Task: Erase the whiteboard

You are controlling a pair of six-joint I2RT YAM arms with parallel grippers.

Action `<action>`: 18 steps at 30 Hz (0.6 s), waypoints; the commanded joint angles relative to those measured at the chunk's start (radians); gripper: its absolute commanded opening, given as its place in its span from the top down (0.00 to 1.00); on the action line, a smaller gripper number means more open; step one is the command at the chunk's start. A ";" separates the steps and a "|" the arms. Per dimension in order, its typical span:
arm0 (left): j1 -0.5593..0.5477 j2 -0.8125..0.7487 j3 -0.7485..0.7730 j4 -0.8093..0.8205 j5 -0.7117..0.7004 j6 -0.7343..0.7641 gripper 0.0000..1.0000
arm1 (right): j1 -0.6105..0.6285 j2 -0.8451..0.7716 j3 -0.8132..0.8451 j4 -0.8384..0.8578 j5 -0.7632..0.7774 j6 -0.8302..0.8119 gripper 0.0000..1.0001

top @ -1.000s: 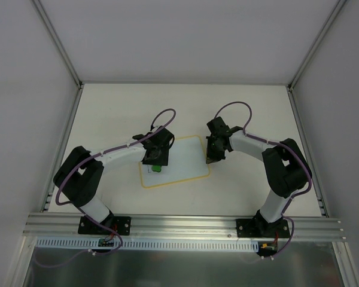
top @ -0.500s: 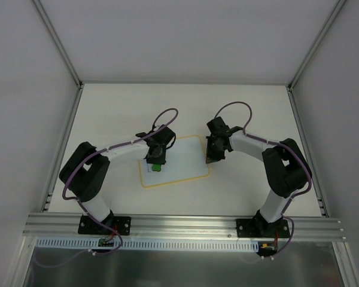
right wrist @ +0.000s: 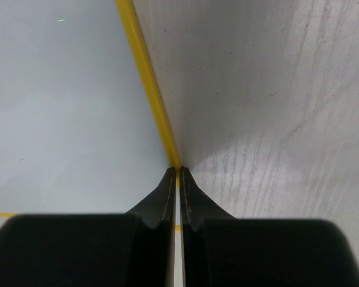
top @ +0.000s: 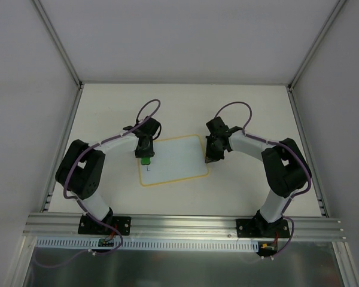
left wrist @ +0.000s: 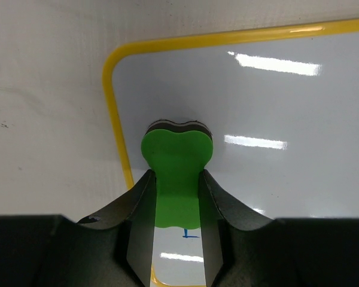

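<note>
- The whiteboard (top: 176,160) lies flat at the centre of the table (top: 107,113), between the two arms, with its long axis running left to right.
- The left gripper (left wrist: 176,179) clamps a green eraser (left wrist: 177,149), pad down on the board close to its left edge.
- One small blue mark (left wrist: 190,235) lies on the near side of the eraser, toward the near-left corner. The next stroke probably has to pull nearward.
- The right gripper (right wrist: 178,173) has its jaws closed, with the tips on the yellow border (right wrist: 149,101) at the right edge, apparently pinning the board.
- The left wrist view shows the mark between the fingers, while the top view shows only a speck. Only the right wrist view shows the tip contact.
</note>
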 commanded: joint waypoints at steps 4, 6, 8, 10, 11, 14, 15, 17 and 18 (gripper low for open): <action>-0.021 0.041 0.007 -0.073 0.026 0.024 1.00 | 0.003 0.065 -0.039 -0.061 0.103 0.001 1.00; -0.047 0.018 -0.025 -0.086 0.053 0.006 1.00 | 0.003 0.064 -0.039 -0.061 0.105 0.001 1.00; -0.066 -0.007 -0.061 -0.098 0.089 -0.033 1.00 | 0.003 0.061 -0.041 -0.062 0.108 0.004 1.00; -0.106 -0.047 -0.118 -0.103 0.139 -0.080 1.00 | 0.003 0.064 -0.041 -0.061 0.108 0.006 1.00; -0.122 -0.058 -0.135 -0.109 0.153 -0.094 1.00 | 0.003 0.064 -0.041 -0.061 0.108 0.006 1.00; -0.198 -0.098 -0.177 -0.122 0.187 -0.148 1.00 | 0.003 0.070 -0.038 -0.061 0.106 0.009 1.00; -0.211 -0.111 -0.190 -0.130 0.189 -0.163 1.00 | 0.003 0.071 -0.036 -0.061 0.106 0.006 1.00; -0.234 -0.122 -0.210 -0.145 0.204 -0.198 1.00 | 0.002 0.070 -0.039 -0.061 0.106 0.007 1.00; -0.236 -0.133 -0.229 -0.149 0.199 -0.208 1.00 | 0.003 0.070 -0.041 -0.061 0.106 0.007 1.00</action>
